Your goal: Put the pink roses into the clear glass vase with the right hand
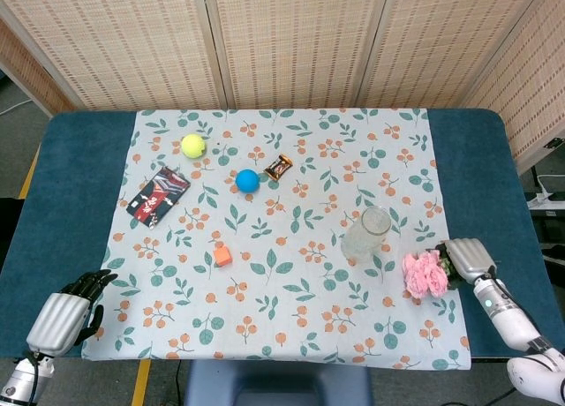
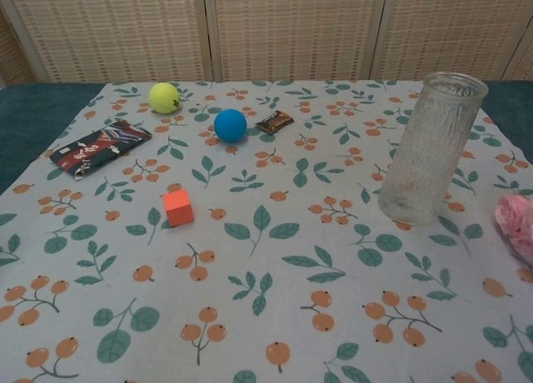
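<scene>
Reaching in from the table's right edge, our right robot hand [image 1: 467, 259] sits against the stem end of the roses [image 1: 425, 274], with green leaves showing between the two. We cannot tell from either view whether its fingers have closed on the stems or merely touch them; the head view shows only the back of the hand, and the chest view catches just a pink edge of the flowers at its right border, with no hand at all.

We judge the task to be near its start. The roses lie on the flowered cloth [image 1: 291, 274] near the table's front right corner, blooms pointing toward the middle, not lifted. Just beside them on the inner side stands the vase [image 1: 365, 235], upright and with nothing in it. The rest is left: raising the bunch, turning it stems-down, and lowering it through the narrow mouth.

Our left robot hand [image 1: 64, 315] rests at the front left corner, fingers curled, holding nothing. Toward the far left part lie two balls, a packet, a sweet and a small block, well apart from the work.
</scene>
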Controlling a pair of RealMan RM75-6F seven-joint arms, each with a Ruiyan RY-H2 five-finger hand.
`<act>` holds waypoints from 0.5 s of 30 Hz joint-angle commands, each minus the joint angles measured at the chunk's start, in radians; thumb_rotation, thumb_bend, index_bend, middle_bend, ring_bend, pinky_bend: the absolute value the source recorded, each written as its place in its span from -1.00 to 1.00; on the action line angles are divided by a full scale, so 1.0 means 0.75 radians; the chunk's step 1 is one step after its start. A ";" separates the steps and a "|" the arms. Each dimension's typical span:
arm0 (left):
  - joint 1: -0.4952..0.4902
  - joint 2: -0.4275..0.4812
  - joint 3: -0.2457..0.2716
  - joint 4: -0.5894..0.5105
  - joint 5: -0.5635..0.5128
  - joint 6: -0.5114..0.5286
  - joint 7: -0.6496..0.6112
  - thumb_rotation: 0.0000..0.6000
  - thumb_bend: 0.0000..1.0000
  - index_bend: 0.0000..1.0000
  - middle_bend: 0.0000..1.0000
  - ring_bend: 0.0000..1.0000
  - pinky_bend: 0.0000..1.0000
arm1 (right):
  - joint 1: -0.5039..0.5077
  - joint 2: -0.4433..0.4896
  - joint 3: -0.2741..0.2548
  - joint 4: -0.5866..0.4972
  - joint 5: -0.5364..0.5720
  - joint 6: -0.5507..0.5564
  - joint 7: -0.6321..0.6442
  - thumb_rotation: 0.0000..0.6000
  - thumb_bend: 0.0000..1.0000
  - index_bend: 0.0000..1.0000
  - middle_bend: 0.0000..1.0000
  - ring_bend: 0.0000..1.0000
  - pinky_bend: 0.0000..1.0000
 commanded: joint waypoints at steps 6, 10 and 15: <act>0.002 0.004 -0.002 -0.004 -0.006 0.002 -0.007 1.00 0.27 -0.67 -0.68 -0.64 -0.15 | -0.159 0.149 0.021 -0.332 -0.101 0.418 -0.033 1.00 -0.14 0.80 0.62 0.73 0.91; 0.006 0.011 -0.007 -0.009 -0.011 0.015 -0.016 1.00 0.27 -0.67 -0.68 -0.64 -0.15 | -0.239 0.280 -0.041 -0.502 -0.283 0.605 0.147 1.00 -0.13 0.80 0.62 0.73 0.91; 0.011 0.016 -0.009 -0.010 -0.006 0.030 -0.027 1.00 0.27 -0.67 -0.69 -0.64 -0.15 | -0.254 0.434 -0.092 -0.653 -0.464 0.721 0.389 1.00 -0.09 0.80 0.62 0.73 0.92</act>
